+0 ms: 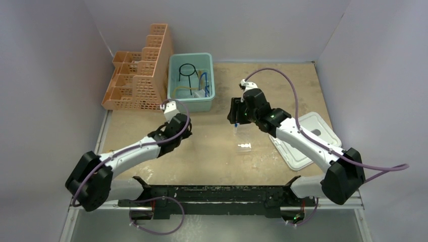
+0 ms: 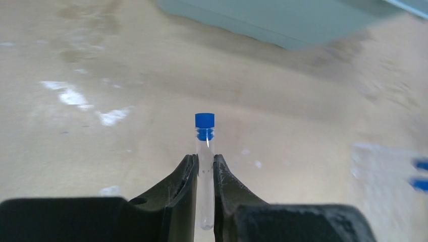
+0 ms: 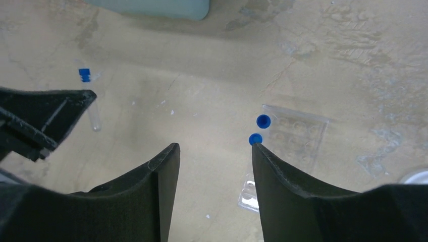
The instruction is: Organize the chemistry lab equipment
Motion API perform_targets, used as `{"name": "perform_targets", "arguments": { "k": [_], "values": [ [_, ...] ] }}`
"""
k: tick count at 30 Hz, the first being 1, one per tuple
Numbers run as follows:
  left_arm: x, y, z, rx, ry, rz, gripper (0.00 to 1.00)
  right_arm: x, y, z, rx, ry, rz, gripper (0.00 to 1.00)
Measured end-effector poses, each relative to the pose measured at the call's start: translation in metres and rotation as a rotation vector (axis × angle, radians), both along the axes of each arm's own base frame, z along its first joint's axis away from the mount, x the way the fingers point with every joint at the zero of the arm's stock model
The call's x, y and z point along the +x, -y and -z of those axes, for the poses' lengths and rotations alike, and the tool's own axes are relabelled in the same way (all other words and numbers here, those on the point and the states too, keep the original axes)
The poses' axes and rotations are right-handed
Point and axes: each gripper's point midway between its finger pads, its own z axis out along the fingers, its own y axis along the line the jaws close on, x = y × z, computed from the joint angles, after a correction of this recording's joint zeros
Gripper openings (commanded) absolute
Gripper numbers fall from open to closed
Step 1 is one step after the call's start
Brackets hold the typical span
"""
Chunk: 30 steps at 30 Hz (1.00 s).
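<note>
My left gripper is shut on a blue-capped clear tube, held upright above the table; it sits left of centre in the top view. My right gripper is open and empty, and hangs over the table just left of a clear tube rack with two blue-capped tubes standing in it. The rack shows faintly in the top view. A black wire ring with stem, an amber hose and blue-framed goggles lie in the teal bin.
An orange lattice rack stands left of the bin at the back left. A white lid lies at the right under my right arm. A small clear piece lies on the table near the tube rack.
</note>
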Motion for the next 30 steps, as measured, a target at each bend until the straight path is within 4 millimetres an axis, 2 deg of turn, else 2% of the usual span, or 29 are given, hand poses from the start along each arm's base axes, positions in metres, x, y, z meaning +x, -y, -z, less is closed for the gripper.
{"name": "perform_targets", "arguments": {
  "k": [7,11,14,18,23,30],
  "values": [
    [-0.017,0.067,-0.040,-0.135,0.204,0.356,0.12,0.006,0.011,-0.003,0.160,-0.113,-0.044,0.63],
    [-0.022,0.100,-0.064,-0.190,0.293,0.529,0.12,-0.006,-0.007,-0.016,0.242,-0.168,-0.146,0.64],
    [-0.031,0.118,-0.074,-0.194,0.338,0.650,0.12,-0.007,-0.025,-0.031,0.298,-0.189,-0.221,0.64],
    [-0.039,0.132,-0.077,-0.176,0.365,0.775,0.12,-0.009,-0.040,-0.033,0.339,-0.244,-0.287,0.63],
    [-0.043,0.143,-0.085,-0.158,0.398,0.870,0.12,-0.021,-0.049,-0.009,0.358,-0.381,-0.329,0.58],
    [-0.046,0.149,-0.094,-0.143,0.429,0.936,0.11,-0.034,-0.058,0.008,0.397,-0.507,-0.381,0.38]
  ]
}}
